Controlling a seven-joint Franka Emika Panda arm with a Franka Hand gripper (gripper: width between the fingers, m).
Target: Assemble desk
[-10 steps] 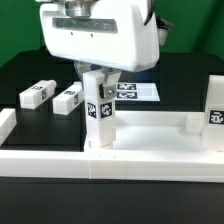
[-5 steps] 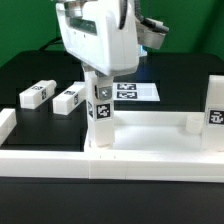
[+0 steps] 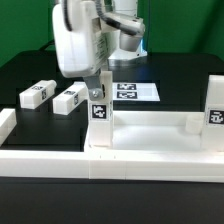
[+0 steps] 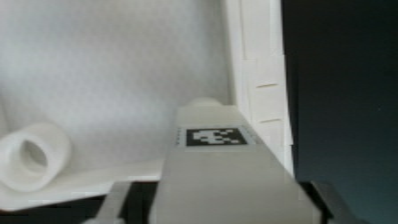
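The white tabletop lies at the front with its raised rim up. My gripper is shut on a tagged leg block and holds it upright on the tabletop's corner at the exterior view's left. In the wrist view the leg stands between my fingers over the tabletop's inside face, close to its rim. A second leg stands upright at the tabletop's right corner. Two loose legs lie on the black table at the left.
The marker board lies behind the held leg. A white border rail runs along the front left. A small peg-like stub sticks up on the tabletop near the right leg. A round socket shows on the tabletop's inside face.
My wrist has turned about its vertical axis, so the gripper body now shows narrower and further left. The held leg has stayed upright at the same corner.
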